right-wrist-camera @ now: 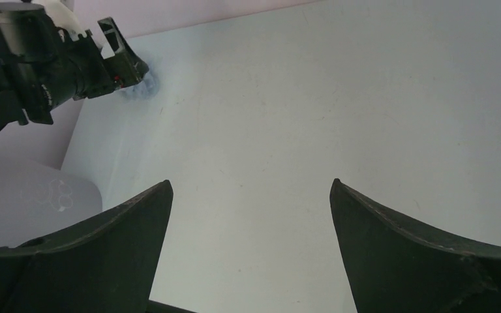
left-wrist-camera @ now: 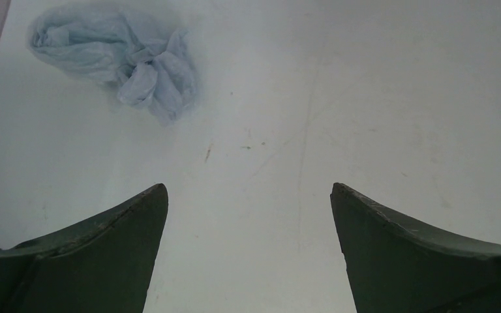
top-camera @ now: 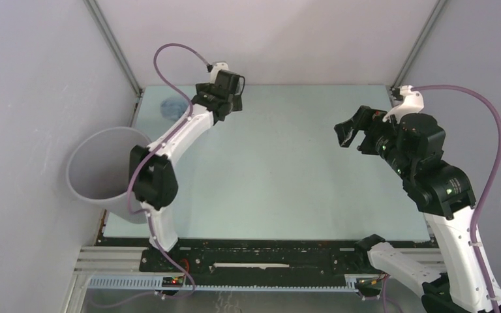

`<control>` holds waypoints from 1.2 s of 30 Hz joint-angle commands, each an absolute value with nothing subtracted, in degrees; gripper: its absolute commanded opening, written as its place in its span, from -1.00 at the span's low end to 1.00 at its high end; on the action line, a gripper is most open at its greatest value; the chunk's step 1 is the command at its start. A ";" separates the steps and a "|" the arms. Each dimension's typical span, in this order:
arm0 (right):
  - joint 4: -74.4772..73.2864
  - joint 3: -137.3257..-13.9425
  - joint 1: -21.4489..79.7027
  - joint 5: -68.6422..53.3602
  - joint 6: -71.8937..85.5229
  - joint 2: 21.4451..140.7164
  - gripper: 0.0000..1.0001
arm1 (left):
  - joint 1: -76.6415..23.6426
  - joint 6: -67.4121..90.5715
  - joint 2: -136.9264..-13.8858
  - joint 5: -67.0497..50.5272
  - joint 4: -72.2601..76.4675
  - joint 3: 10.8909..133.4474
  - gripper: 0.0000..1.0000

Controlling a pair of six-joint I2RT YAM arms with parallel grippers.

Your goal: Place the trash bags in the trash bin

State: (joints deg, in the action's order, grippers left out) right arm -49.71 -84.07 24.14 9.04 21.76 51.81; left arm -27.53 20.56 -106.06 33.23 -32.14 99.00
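Both extended forward: left end effector (left-wrist-camera: pixel 248 189) and right end effector (right-wrist-camera: pixel 251 182) spread wide.

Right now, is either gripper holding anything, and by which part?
Nothing. Left gripper and right gripper both open and empty; trash bag lies free on the table.

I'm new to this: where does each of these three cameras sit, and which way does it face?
Top external: above and behind, looking down on table, trash bin, trash bag; left arm and right arm show.
Left wrist: on that arm, looking down at the trash bag past the open left gripper.
Right wrist: on that arm, facing left across the table past the open right gripper.
Shared: top and right wrist both show the trash bin and left arm.
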 commanded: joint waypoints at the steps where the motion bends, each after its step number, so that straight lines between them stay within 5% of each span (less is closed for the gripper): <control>1: -51.31 -87.41 20.37 7.45 17.95 52.61 1.00 | -23.08 26.56 -112.42 34.33 -34.58 106.03 1.00; 21: -51.77 -89.78 8.98 -2.20 16.04 57.37 1.00 | -11.82 30.10 -135.29 37.32 -37.15 123.62 1.00; 28: -53.20 -90.26 7.76 -2.18 16.12 57.85 0.99 | -7.36 39.60 -139.41 26.53 -44.09 129.25 1.00; 36: -53.78 -90.08 7.03 -3.00 17.33 57.47 0.97 | -6.43 41.35 -139.25 24.25 -43.71 126.02 0.71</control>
State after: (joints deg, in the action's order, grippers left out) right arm -53.54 -87.83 7.46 -1.83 17.04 58.00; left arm -6.72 39.13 -138.87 25.74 -43.88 125.95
